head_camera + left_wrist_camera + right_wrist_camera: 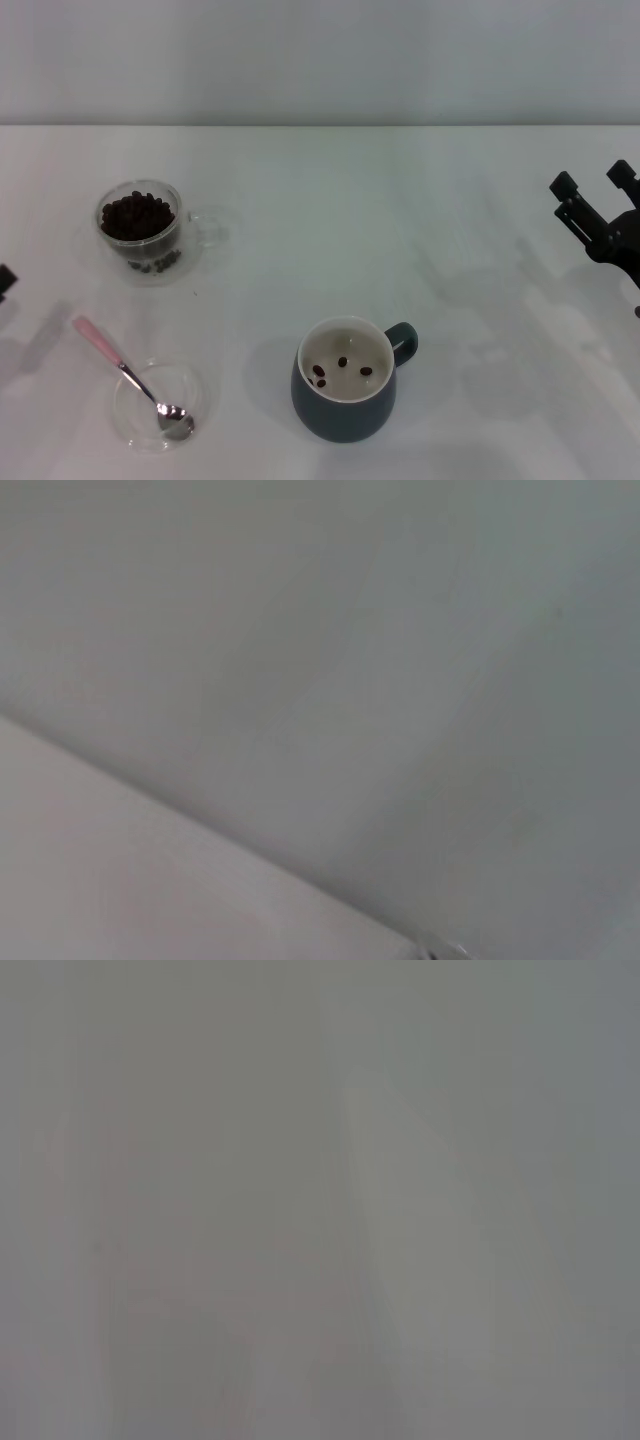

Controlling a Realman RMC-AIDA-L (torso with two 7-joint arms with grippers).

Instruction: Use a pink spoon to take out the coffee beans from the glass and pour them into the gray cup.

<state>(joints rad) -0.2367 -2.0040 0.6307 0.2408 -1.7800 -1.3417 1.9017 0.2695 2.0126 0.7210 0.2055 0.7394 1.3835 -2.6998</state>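
The glass (150, 228) stands at the left, heaped with dark coffee beans (135, 215). The pink spoon (130, 378) lies at the front left, its silver bowl resting in a shallow clear dish (130, 412) and its pink handle pointing back left. The gray cup (345, 393) stands at the front middle with about five beans inside. My right gripper (592, 184) hovers open and empty at the right edge, far from the cup. Only a dark tip of my left gripper (5, 280) shows at the left edge. Both wrist views show only blank surface.
The white table (400, 250) runs back to a pale wall. A few beans lie inside the glass's double wall at its base.
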